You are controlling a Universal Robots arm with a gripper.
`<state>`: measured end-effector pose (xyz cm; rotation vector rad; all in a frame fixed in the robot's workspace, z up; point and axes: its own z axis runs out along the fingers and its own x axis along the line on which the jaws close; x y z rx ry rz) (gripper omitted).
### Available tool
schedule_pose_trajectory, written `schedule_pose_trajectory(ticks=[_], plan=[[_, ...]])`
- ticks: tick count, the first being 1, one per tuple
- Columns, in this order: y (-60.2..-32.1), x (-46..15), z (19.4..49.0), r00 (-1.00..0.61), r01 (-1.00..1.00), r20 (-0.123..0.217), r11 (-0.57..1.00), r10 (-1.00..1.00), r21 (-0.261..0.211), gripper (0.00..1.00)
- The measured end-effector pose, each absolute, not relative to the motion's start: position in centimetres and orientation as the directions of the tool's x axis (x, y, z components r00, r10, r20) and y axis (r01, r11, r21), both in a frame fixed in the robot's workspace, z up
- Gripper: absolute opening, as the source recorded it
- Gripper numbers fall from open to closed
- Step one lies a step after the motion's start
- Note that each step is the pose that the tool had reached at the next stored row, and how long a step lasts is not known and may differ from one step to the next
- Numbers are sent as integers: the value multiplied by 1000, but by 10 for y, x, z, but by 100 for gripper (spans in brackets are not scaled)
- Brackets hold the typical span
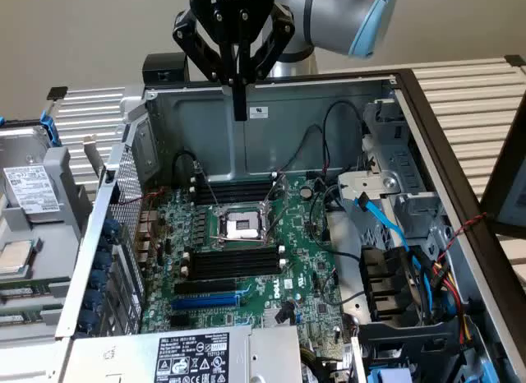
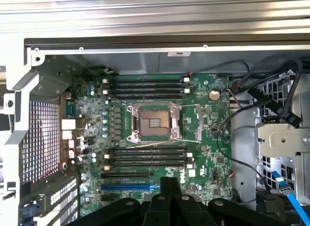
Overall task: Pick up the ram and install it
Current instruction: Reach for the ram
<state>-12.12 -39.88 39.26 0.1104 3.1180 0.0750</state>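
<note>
End effector [image 1: 239,110] closed, above motherboard [image 1: 311,260]

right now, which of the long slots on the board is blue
The expansion slot below the black memory slots in the exterior view; every other slot is black.

Case [image 1: 205,136]: matt grey sheet metal. Motherboard [image 1: 304,268]: glossy green laminate. Hand [image 1: 239,110]: matt black. Right cable [image 1: 380,223]: smooth blue plastic.

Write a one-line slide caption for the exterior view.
Shut gripper hangs above the open computer case; inside, the motherboard shows a bare CPU socket and black memory slots.
</note>
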Motion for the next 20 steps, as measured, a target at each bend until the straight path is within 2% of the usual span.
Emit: schedule_pose_trajectory(ticks=[15, 20], plan=[[-399, -122, 393, -997, 70, -19, 996, 71, 49, 11], [-398, -144, 392, -997, 70, -19, 996, 71, 49, 11]])
